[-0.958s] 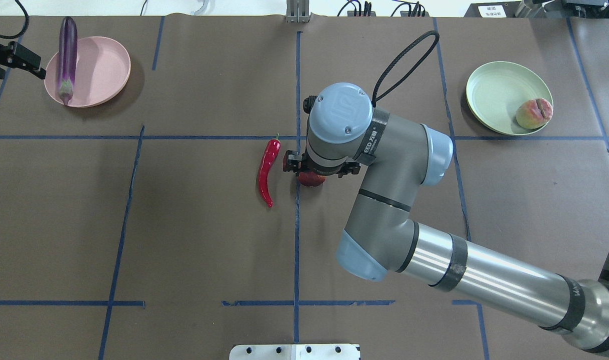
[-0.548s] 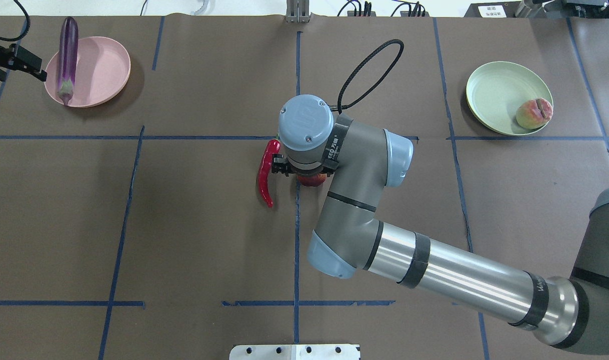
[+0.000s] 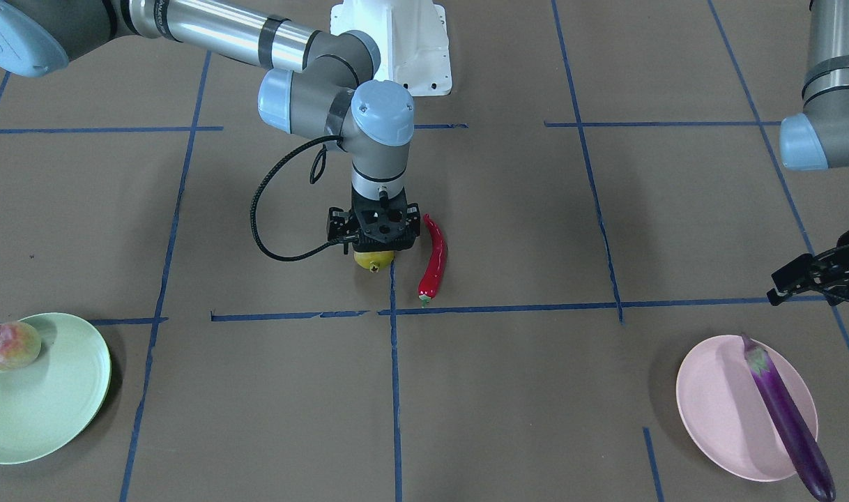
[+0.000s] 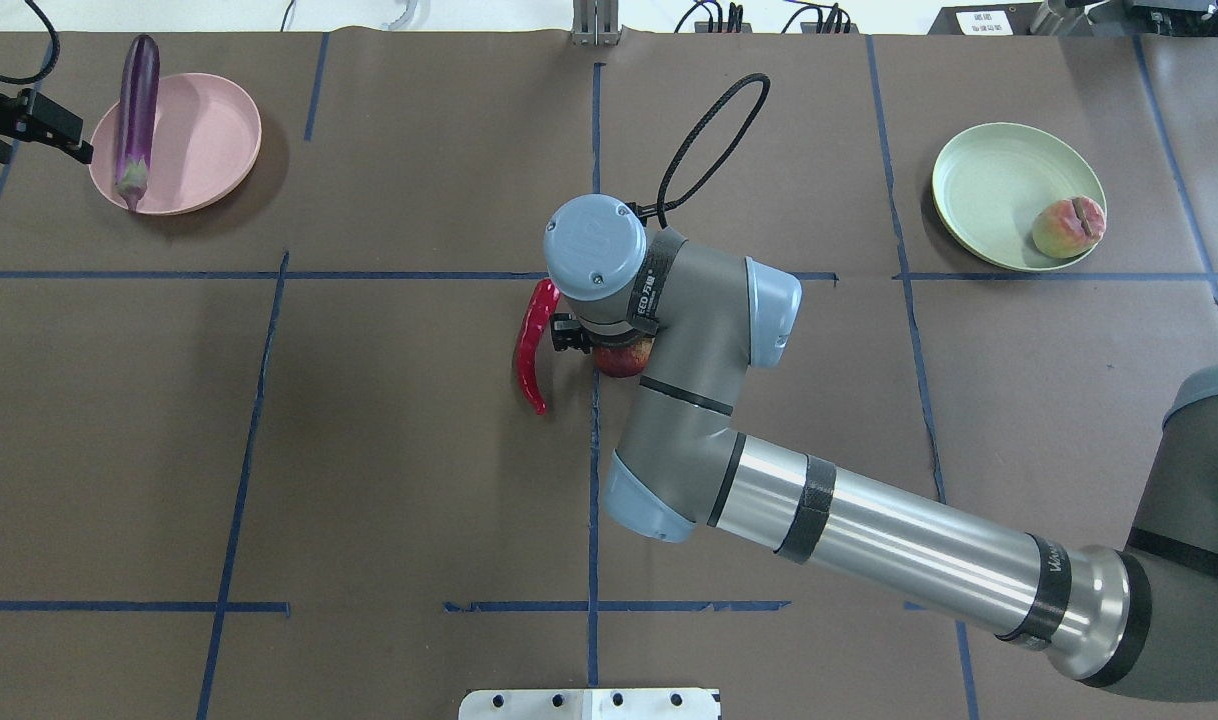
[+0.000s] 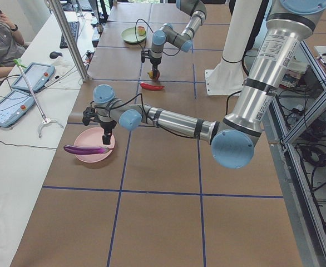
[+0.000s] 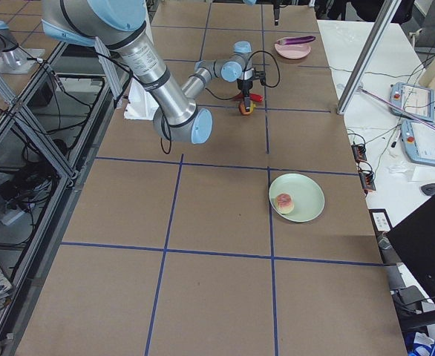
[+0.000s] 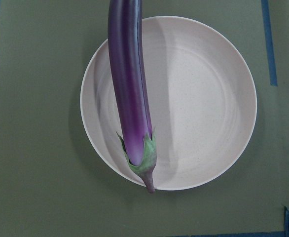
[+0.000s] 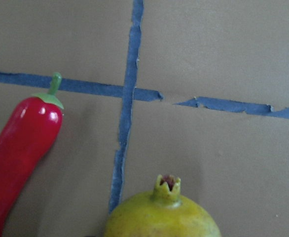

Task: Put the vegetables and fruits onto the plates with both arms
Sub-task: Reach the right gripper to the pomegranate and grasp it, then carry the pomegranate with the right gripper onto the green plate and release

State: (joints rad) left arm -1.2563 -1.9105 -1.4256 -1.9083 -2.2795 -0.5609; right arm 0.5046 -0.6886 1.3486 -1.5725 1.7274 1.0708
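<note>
You find the pomegranate-like fruit [image 4: 624, 362] on the table [image 4: 369, 450] near its middle, directly under the right gripper [image 3: 374, 242]. Its jaws are open and do not press the fruit. In the overhead view the chili pepper [image 4: 531, 345] lies just beside the fruit at 9 o'clock, not touching it. The green plate [image 4: 979, 180] stands at 2 o'clock and holds the peach [image 4: 1068, 227] at its 4 o'clock rim. The pink plate [image 4: 209, 140] stands at 10 o'clock, with the eggplant [image 4: 135, 110] across its 9 o'clock side. The left gripper [image 4: 74, 150] hangs beside that plate; its jaws are open.
</note>
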